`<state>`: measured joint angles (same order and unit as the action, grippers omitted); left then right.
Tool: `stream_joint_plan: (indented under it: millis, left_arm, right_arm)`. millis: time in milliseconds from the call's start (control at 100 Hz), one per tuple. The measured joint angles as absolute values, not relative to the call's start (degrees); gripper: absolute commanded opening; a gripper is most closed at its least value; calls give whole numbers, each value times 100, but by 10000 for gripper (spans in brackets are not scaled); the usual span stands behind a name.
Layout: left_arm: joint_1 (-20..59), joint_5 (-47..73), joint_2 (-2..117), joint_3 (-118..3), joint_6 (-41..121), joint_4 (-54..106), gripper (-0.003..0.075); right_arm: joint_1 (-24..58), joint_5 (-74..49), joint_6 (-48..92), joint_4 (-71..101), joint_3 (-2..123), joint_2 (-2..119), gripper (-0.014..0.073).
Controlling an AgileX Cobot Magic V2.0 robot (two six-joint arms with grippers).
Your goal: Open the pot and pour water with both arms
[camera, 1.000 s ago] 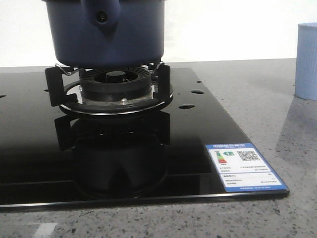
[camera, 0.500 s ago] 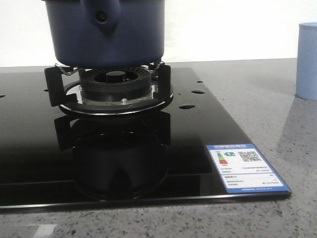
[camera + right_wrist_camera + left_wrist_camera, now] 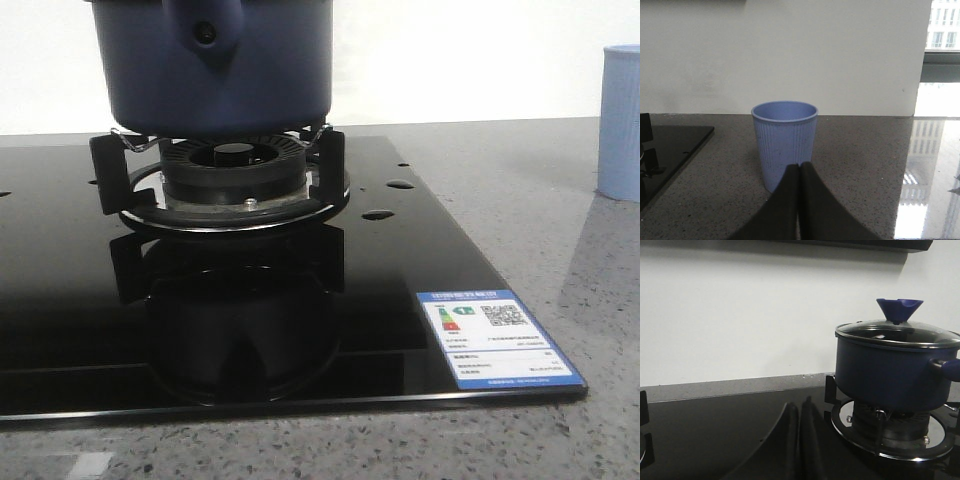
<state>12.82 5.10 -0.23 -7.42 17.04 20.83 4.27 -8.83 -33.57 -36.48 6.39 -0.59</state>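
A: Where was the large dark navy-blue round pot [image 3: 220,70]?

B: It sat on the black burner grate [image 3: 215,180] of the glossy black glass cooktop [image 3: 400,260], glass lid [image 3: 897,332] still on, with a blue cone-shaped knob [image 3: 899,310] on top. In the left wrist view it stood off to one side of the left gripper [image 3: 800,442], well apart from the fingertips, nothing touching.

A: Jaws?

B: The left gripper's two dark fingers were pressed together, no gap, holding nothing. The right gripper [image 3: 800,200] was the same, fingers together and empty. Its tips pointed at the pale-blue ribbed cylindrical cup [image 3: 784,145], which stood upright on the grey speckled countertop [image 3: 860,165] just beyond them; whether they touched, I couldn't tell.

A: Counts?

B: One pot, one lid, one cup, one cooktop, two grippers. One blue-bordered white energy label [image 3: 497,338] was stuck at the cooktop's near right corner. The front view showed the pot's blue handle stub [image 3: 205,30] with its small dark hole facing the camera.
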Motion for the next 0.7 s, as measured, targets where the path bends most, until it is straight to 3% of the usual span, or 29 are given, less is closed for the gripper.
stream_joint_plan:
  millis: [480, 700]
  left_arm:
    - [1228, 483, -23, -626, 1665, 1757, -20]
    - [598, 483, -23, -85, -67, 461, -20]
  right_arm:
    - [427, -887, -3357, -3648, 639, -59, -59]
    - [427, -896, -3362, -3648, 639, -59, -59]
